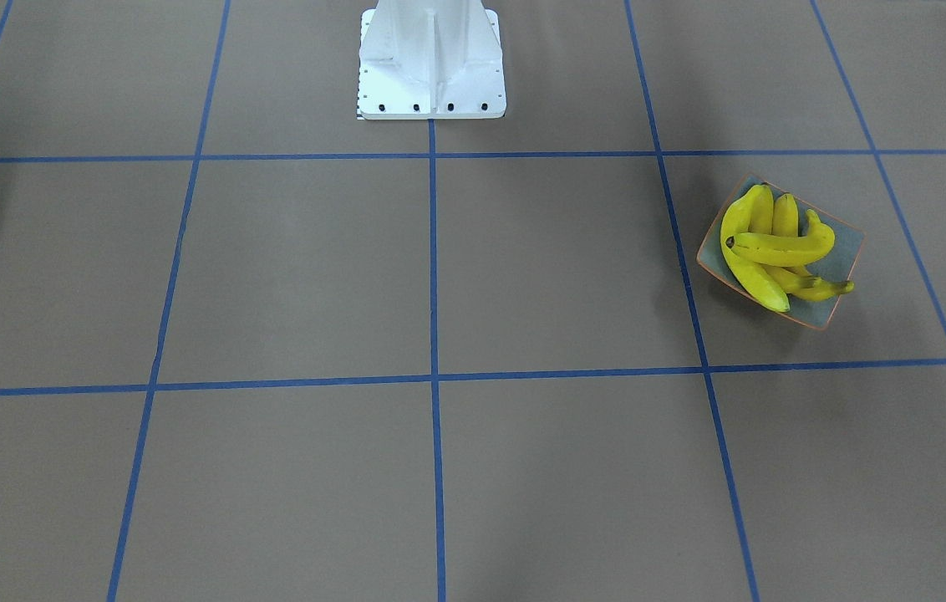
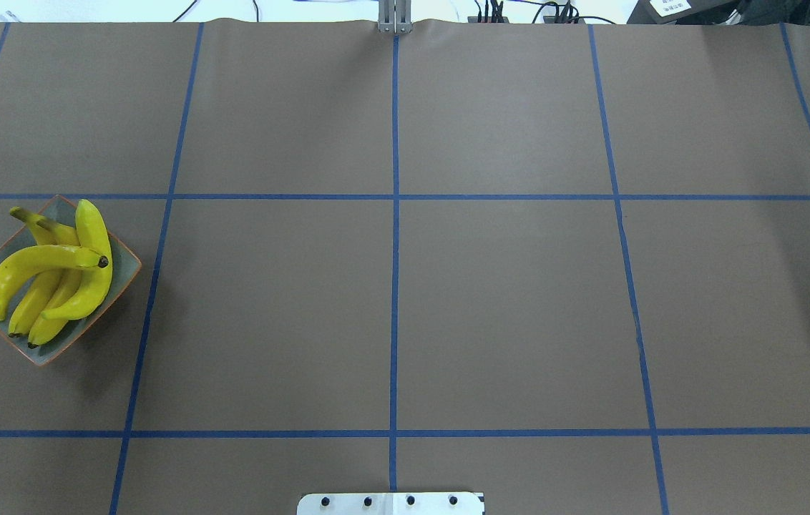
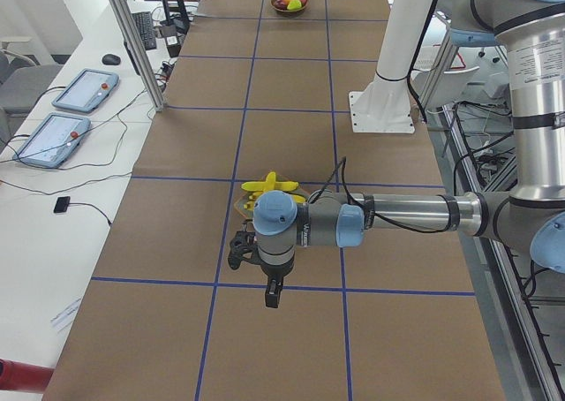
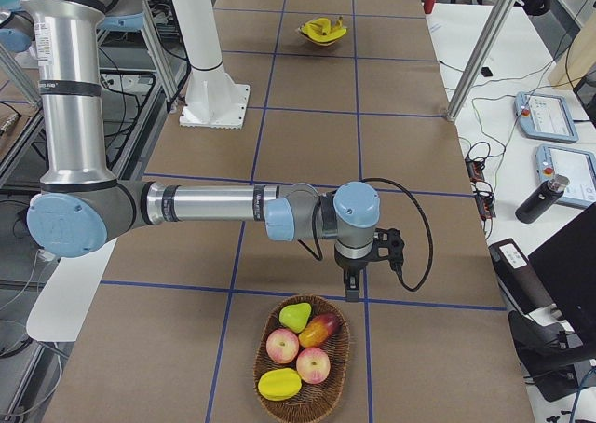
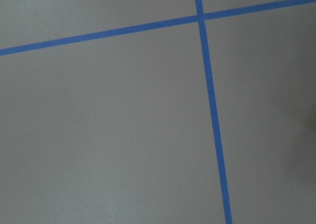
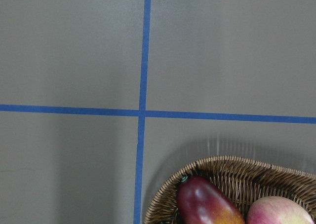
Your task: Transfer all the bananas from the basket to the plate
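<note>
Tabletop (image 2: 505,307) bears plate (image 2: 124,273) (stacked bananas (image 2: 47,257), lowest ones half-hidden).

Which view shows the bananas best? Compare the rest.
The overhead exterior view: the bananas lie large, unobstructed, all four countable. The front-facing view shows them nearly as well. In exterior left the left arm partly hides them; exterior right shows them far and tiny. Neither wrist view shows them.

This is a robotics lab: a long table (image 2: 505,300) covered in brown paper is marked into a grid with blue tape (image 2: 395,286), and a white pedestal (image 1: 431,63) is bolted onto it. Jointed silver-and-blue robot arms (image 4: 205,204) reach over it. Alongside stand aluminium frame posts (image 3: 132,43) and a white bench (image 3: 26,233) carrying teach pendants (image 3: 51,139).
</note>
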Available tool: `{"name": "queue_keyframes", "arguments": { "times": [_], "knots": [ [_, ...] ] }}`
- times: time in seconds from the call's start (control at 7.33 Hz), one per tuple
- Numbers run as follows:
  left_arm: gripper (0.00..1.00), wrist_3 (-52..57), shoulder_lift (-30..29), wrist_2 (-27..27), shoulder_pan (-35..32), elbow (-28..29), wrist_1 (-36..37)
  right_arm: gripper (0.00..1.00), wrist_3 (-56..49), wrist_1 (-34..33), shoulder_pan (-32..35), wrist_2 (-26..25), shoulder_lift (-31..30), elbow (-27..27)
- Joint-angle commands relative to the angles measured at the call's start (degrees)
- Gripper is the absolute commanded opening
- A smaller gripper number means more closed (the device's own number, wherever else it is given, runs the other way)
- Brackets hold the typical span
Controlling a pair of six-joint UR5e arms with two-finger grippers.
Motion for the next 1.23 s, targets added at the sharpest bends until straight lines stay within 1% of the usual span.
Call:
{"name": "queue_keyframes", "arguments": {
  "times": [0.0, 1.09],
  "knots": [
    [1.0, 0.0, 0.01, 0.33, 0.0, -0.14, 0.0, 1.0, 0.75, 0.13, -0.03, 0.06, -0.09, 0.53],
    [1.0, 0.09, -0.08, 0.59, 0.0, -0.32, 0.0, 1.0, 0.05, 0.48, -0.03, 0.32, -0.89, 0.97]
  ]
}}
